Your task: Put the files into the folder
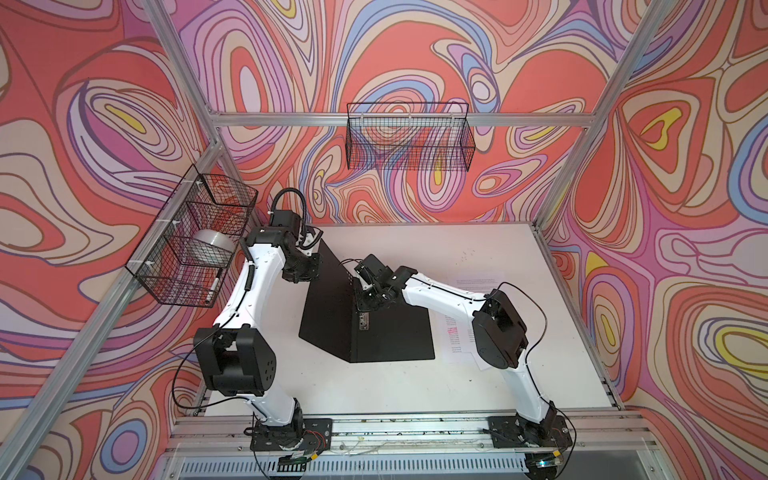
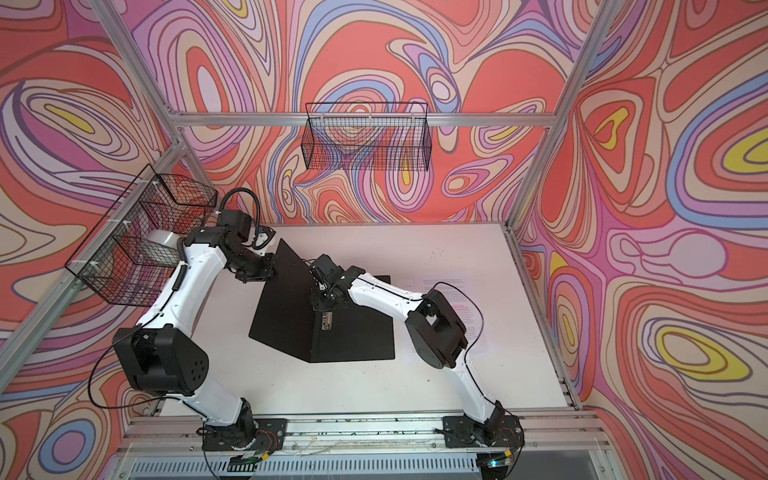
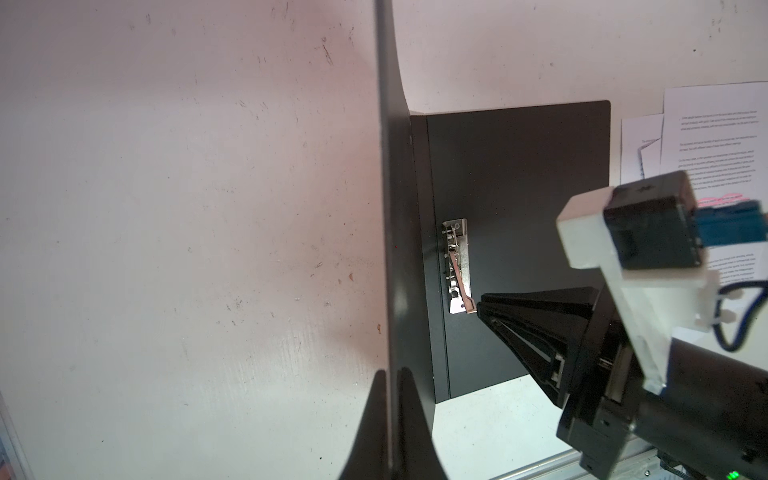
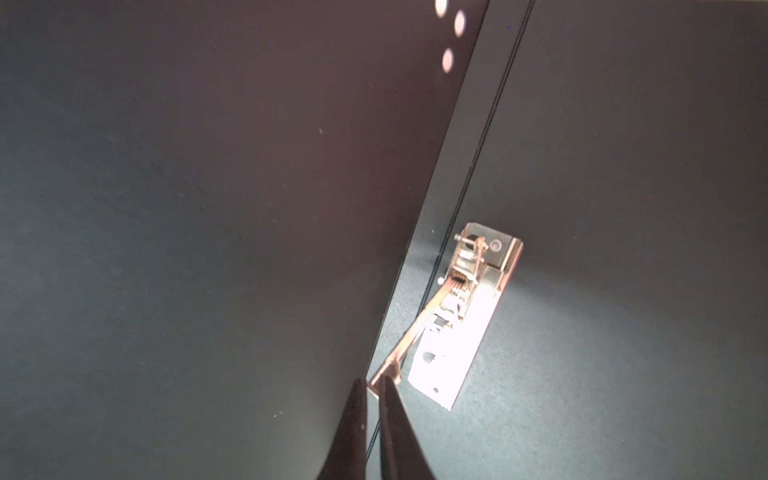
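Two grippers share the work on the folder (image 1: 395,336), and from where I stand the split makes sense. The left gripper (image 3: 391,376) is pressed together on the edge of the front cover and stands it nearly on end. That leaves the black inside bare, and the cover cannot flop down over it. The other half rests flat on the table (image 1: 478,395), with the spine towards the left arm.

The right gripper (image 4: 372,384) reaches across the flat half to the metal clip (image 4: 465,316), which sits just beside the spine. Its jaws are drawn to a narrow slit with the raised end of the clip's lever in it, so it looks to be pinching the lever. I judge the aim is to lift the clamp so paper can slide beneath.

The files (image 1: 455,340) lie loose and overlapping on the table just past the folder's outer edge, on the right arm's side. In both top views that arm's elbow partly hides them, and a pink-marked line shows on one sheet. None is inside the folder yet. They are well apart from the left gripper and behind the right gripper, which points away from them toward the spine. To fetch them, the right arm would need to let go of the clip and swing back
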Robot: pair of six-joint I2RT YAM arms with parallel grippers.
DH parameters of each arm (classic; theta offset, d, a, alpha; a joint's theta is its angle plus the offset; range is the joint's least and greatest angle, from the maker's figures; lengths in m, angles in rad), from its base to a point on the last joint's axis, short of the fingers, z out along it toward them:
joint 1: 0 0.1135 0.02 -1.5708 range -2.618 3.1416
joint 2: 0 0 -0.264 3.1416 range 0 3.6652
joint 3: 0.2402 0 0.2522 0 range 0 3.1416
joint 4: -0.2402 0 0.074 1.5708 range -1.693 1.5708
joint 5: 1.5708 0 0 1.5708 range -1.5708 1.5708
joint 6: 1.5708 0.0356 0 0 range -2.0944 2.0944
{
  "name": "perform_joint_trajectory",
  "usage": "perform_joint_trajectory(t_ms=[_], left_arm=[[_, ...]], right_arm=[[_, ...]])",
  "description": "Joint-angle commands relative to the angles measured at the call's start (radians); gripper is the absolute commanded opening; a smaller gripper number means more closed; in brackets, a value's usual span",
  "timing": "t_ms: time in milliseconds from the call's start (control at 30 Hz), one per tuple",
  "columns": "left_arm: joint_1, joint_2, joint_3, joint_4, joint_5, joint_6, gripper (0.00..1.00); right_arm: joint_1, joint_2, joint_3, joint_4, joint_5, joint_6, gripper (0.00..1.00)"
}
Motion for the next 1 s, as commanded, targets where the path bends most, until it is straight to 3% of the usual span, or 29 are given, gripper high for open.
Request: perform_joint_trajectory(t_ms=[0,300,633,967], left_arm=[[0.008,0.020,-0.016,0.006,-0.029,0.013,0.00],[0.026,0.023,-0.097,0.109,-0.083,0.004,0.00],[0.091,0.064,-0.100,0.120,-0.118,0.004,0.00],[0.147,0.044,-0.163,0.137,-0.128,0.024,0.20]], right_arm=[[-0.006,-0.050,0.035,0.012,0.045,-0.026,0.12],[-0.031,-0.167,0.010,-0.006,0.163,-0.058,0.23],[-0.033,-0.374,-0.371,0.086,0.197,0.003,0.26],[-0.033,-0.374,-0.543,0.196,0.147,0.057,0.25]])
